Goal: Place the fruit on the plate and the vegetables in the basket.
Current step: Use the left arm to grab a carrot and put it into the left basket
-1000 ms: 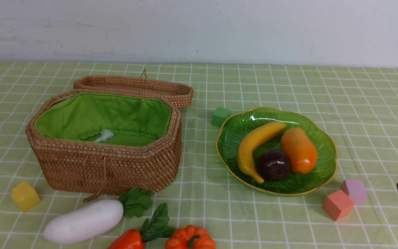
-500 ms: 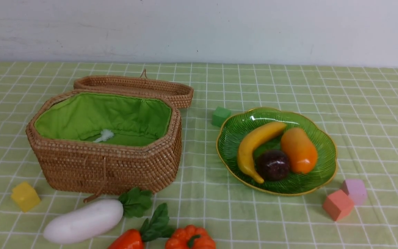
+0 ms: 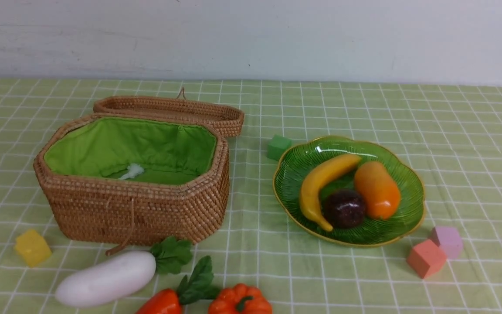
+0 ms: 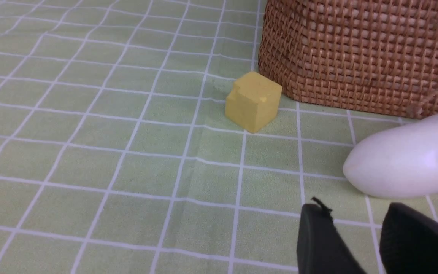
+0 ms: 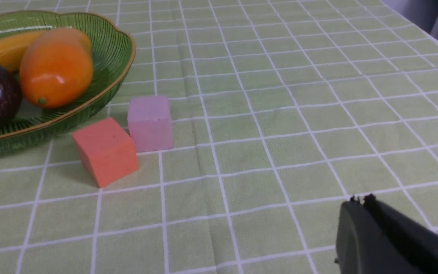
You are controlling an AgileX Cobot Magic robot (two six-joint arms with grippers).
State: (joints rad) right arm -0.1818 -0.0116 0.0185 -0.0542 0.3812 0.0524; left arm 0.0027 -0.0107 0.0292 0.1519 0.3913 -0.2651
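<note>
Resting on the ribbed green glass plate (image 3: 409,185): yellow banana (image 3: 320,179), orange mango (image 3: 377,190), purple mangosteen (image 3: 344,208). White radish (image 3: 105,278) lies at the brown wicker basket's (image 3: 146,213) six o'clock. Left gripper (image 4: 356,215) fingers apart; right gripper (image 5: 359,201) fingers together.

Front overview, wrist cameras low near basket (image 4: 356,57), plate (image 5: 114,57)

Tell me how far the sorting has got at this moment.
Done: the banana, mango and mangosteen all lie on the plate. In hand: nothing; the right gripper is shut and empty, the left gripper open near the radish. Left: the radish, carrot and pumpkin lie on the tablecloth in front of the open basket, which shows no vegetables inside.
</note>
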